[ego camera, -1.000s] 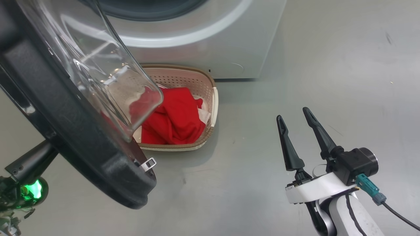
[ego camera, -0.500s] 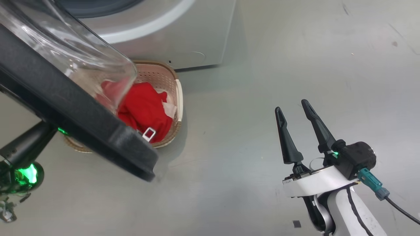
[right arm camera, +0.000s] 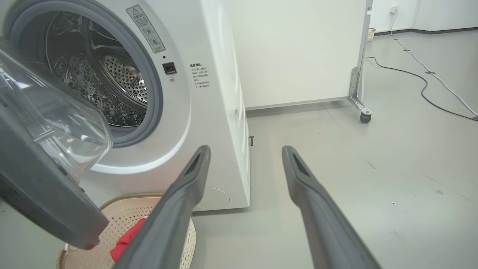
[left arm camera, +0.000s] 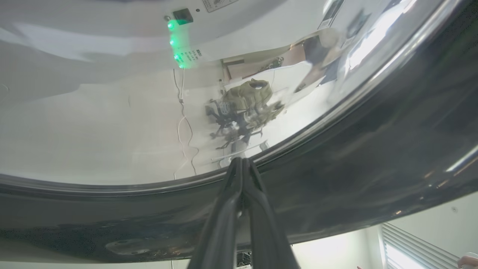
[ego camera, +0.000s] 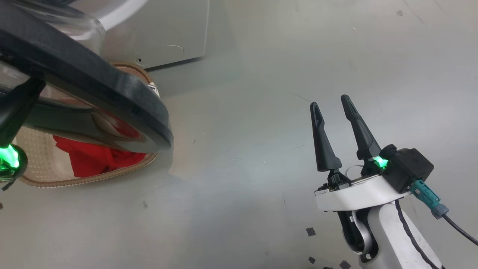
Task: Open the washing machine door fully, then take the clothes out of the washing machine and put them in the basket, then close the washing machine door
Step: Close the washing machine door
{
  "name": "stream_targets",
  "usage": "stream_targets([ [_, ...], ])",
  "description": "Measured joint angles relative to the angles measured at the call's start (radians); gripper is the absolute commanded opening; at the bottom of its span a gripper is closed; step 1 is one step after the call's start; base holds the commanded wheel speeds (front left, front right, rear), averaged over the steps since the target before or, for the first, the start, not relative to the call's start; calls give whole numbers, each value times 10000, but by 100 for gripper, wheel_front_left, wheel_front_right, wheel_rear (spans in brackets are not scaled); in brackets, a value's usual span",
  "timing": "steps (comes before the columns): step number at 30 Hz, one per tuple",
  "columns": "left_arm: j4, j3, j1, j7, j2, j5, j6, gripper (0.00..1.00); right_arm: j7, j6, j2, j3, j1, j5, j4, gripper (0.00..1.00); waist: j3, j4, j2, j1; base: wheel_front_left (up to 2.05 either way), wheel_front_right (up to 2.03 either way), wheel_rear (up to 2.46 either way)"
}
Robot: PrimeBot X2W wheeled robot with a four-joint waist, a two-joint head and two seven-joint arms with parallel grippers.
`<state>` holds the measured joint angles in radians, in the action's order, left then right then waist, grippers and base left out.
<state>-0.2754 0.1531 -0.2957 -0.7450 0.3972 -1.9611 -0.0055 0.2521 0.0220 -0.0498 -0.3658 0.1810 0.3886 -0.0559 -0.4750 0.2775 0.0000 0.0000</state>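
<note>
The washing machine door (ego camera: 93, 84) stands partly open at the upper left of the head view, its black rim over the basket (ego camera: 82, 180). Red clothes (ego camera: 89, 160) lie in the basket. The white washing machine (ego camera: 164, 33) is behind. My left gripper (left arm camera: 242, 161) is shut, its tips against the door (left arm camera: 336, 168) where the black rim meets the glass. My right gripper (ego camera: 329, 101) hangs open over bare floor, holding nothing. In the right wrist view my right gripper (right arm camera: 245, 149) faces the washing machine (right arm camera: 209, 123), with its steel drum (right arm camera: 97, 82), the door (right arm camera: 41, 186), the basket (right arm camera: 125, 198) and the clothes (right arm camera: 127, 239).
A white panel (right arm camera: 298, 48) on a caster (right arm camera: 365, 117) stands right of the machine. A cable (right arm camera: 422, 86) runs across the grey floor (ego camera: 261, 149) behind it. Small dark tape squares (ego camera: 310, 231) lie near my right arm.
The head camera has turned, shifting the scene left and up. The door has swung toward the machine and now covers more of the basket. My right gripper stays open.
</note>
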Motion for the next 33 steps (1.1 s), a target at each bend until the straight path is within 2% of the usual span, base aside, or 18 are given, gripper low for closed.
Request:
stream_targets([
  [6,453,-138,-717,349,42,224,357,0,0,142,6,-140,194,328,-86,100,-265,527,0,0,0,0,0],
  [18,1567,-146,-2278,1147,157,851,800,0,0,307,25,-454,287,708,-146,100,-553,1391,0,0,0,0,0],
  [28,2623,-307,-3432,1751,228,1417,897,0,0,426,40,-585,377,965,-165,100,-611,1978,0,0,0,0,0],
  [33,2974,-550,-3921,1931,167,1814,897,0,0,426,42,-556,377,965,-163,100,-560,2014,0,0,0,0,0],
])
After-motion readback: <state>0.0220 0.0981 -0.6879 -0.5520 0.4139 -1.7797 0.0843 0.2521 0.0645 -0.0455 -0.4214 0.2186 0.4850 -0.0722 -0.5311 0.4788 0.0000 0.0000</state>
